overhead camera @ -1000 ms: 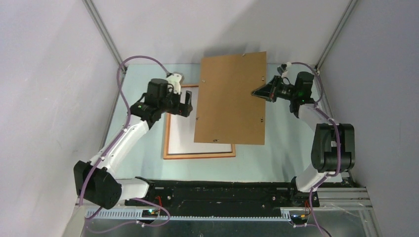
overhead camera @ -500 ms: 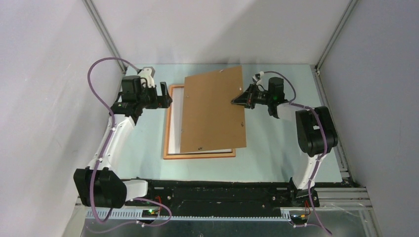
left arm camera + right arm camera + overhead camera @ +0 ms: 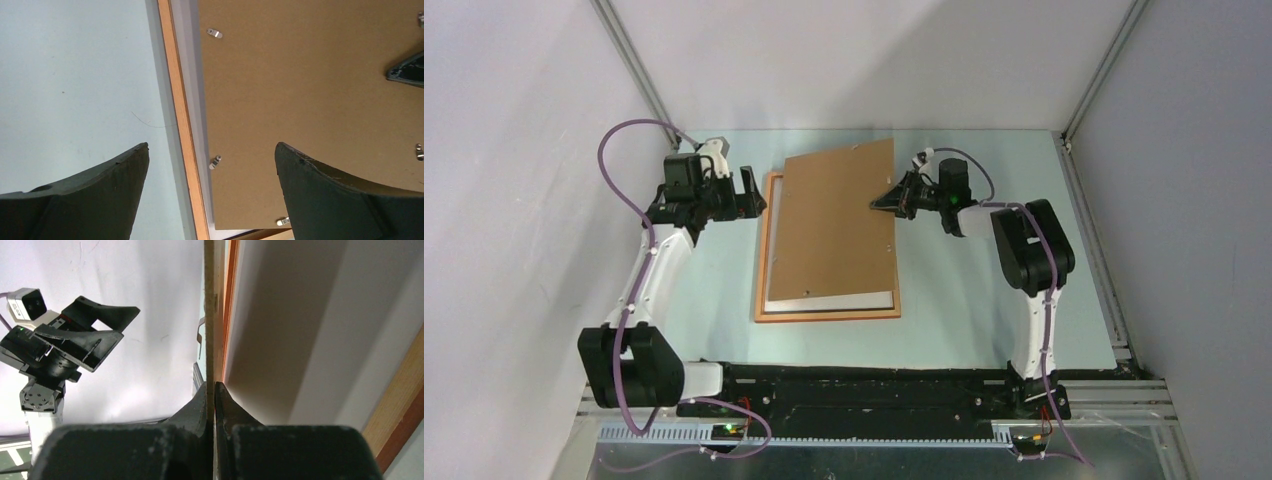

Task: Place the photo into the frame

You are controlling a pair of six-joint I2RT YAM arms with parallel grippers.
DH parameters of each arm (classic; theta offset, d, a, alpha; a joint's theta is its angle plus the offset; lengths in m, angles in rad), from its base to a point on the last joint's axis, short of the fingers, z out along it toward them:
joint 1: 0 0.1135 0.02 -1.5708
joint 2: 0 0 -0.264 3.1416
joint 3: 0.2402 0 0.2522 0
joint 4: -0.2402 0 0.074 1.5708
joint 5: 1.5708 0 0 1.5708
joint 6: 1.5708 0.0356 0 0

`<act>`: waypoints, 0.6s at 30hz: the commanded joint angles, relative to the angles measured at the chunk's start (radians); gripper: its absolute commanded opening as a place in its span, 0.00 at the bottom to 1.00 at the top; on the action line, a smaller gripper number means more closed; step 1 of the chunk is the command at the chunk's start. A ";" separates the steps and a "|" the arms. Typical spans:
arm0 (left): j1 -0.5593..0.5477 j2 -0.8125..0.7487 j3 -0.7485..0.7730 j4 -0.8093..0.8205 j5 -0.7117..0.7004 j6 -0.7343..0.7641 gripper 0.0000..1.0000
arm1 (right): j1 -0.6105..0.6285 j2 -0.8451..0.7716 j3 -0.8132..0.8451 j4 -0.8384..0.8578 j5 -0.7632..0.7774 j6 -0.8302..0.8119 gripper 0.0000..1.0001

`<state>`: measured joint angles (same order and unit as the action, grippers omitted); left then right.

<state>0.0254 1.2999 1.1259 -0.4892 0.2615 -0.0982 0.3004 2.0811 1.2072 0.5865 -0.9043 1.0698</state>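
Orange-brown frame (image 3: pixel 824 315) flat, white inside; right gripper (image 3: pixel 876 203) clamps brown backing board (image 3: pixel 834 225); left gripper (image 3: pixel 754 195) spread.

One frame (image 3: pixel 824 316), one board (image 3: pixel 834 220), perhaps one photo (image 3: pixel 829 300).

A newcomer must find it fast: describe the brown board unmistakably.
On the pale green table, look to the middle, where an orange-brown frame lies flat. The board is held askew over it, its right edge pinched in the jaws of the right gripper. Unlike the frame, it is plain brown with small metal clips.
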 commanded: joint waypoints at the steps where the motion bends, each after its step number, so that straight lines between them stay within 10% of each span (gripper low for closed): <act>1: 0.009 0.003 0.010 0.021 0.024 -0.011 1.00 | 0.014 0.024 0.067 0.133 0.004 0.069 0.00; 18: 0.016 0.009 0.007 0.021 0.051 -0.019 1.00 | 0.048 0.086 0.086 0.173 -0.009 0.113 0.00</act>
<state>0.0345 1.3094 1.1259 -0.4889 0.2863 -0.1059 0.3336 2.1696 1.2419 0.6659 -0.8799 1.1534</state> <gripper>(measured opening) 0.996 0.064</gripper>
